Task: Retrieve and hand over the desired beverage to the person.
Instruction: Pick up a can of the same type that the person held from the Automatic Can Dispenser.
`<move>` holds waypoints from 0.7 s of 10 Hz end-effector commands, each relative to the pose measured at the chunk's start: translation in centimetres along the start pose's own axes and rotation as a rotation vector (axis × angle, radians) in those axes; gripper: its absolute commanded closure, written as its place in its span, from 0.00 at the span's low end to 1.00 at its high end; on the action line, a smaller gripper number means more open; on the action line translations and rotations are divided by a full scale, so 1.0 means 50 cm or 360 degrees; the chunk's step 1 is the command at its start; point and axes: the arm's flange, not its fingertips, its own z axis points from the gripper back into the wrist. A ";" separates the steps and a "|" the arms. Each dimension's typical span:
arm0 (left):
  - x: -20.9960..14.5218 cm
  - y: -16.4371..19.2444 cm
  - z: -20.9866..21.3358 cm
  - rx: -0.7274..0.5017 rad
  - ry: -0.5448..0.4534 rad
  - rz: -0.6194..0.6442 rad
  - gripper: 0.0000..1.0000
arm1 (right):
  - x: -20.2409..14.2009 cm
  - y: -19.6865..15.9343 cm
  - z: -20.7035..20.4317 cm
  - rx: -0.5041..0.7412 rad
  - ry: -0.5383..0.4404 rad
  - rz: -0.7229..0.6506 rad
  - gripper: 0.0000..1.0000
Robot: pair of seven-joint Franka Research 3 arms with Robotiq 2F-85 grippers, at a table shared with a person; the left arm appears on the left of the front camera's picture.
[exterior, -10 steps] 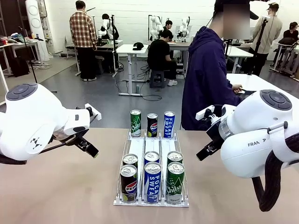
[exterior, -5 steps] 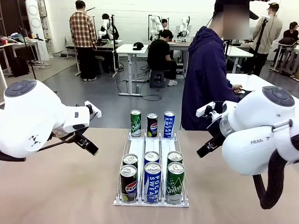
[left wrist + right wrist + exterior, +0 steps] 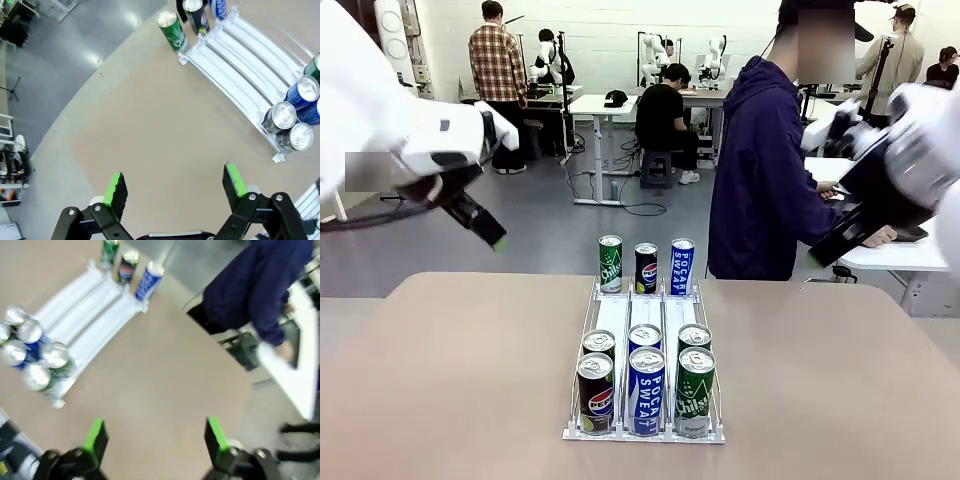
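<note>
Several beverage cans stand in a clear three-lane rack (image 3: 629, 312) mid-table. At its far end are a green can (image 3: 610, 263), a Pepsi can (image 3: 646, 267) and a blue Pocari Sweat can (image 3: 682, 266); more of each fill the near end (image 3: 646, 388). The person (image 3: 765, 170) in a navy hooded jacket stands beyond the far edge, turned toward a side table. My left gripper (image 3: 490, 236) hangs high at the left, open and empty (image 3: 175, 184), above bare tabletop beside the rack (image 3: 240, 55). My right gripper (image 3: 818, 256) hangs high at the right, open and empty (image 3: 155, 435), with bare tabletop below it.
The tan table (image 3: 460, 380) has wide bare areas on both sides of the rack. A white side table (image 3: 900, 255) with a tablet stands at the far right, under the person's hand. Other people and work tables are far back in the room.
Both arms have lifted from just above the table to high positions and swung outward, left arm up-left and right arm up-right. The cans and the person have not moved.
</note>
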 end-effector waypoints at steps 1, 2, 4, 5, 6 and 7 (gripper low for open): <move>0.001 -0.013 0.018 0.0114 -0.0019 -0.0011 0.00 | 0.014 -0.004 0.008 -0.0053 0.0035 0.0023 0.00; 0.000 0.000 0.000 0.0000 0.0000 0.0000 0.00 | 0.000 0.000 0.000 0.0000 0.0000 0.0000 0.00; 0.000 0.000 0.000 0.0000 0.0000 0.0000 0.00 | 0.000 0.000 0.000 0.0000 0.0000 0.0000 0.00; 0.000 0.000 0.000 0.0000 0.0000 0.0000 0.00 | 0.000 0.000 0.000 0.0000 0.0000 0.0000 0.00; 0.003 -0.001 0.013 0.0016 0.0007 -0.0016 0.00 | 0.001 -0.003 0.020 -0.0002 0.0016 0.0000 0.00; -0.011 0.033 0.029 -0.0347 0.0007 -0.0031 0.00 | -0.026 -0.049 0.026 0.0266 -0.0092 -0.0034 0.00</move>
